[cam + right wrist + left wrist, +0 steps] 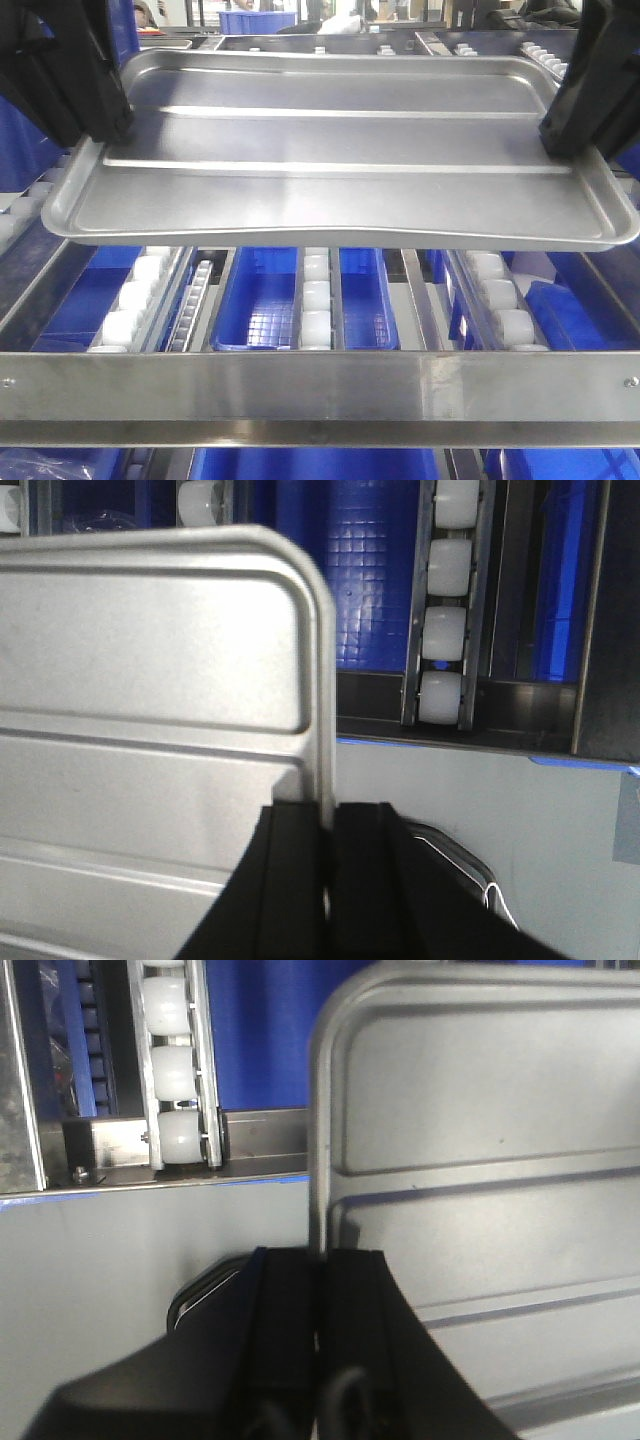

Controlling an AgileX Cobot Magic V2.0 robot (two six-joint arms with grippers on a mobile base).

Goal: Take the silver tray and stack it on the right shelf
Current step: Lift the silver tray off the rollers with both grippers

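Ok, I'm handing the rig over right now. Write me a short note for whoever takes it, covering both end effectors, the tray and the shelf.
Left end effector: shut on the left short rim of the silver tray.
Right end effector: shut on the opposite short rim.
Tray: held up between both arms above the right shelf, over its roller lanes and blue bins; not resting on the rollers.
Done: tray grabbed and brought over the shelf.
Left: lower it onto the rollers, open both end effectors, withdraw.
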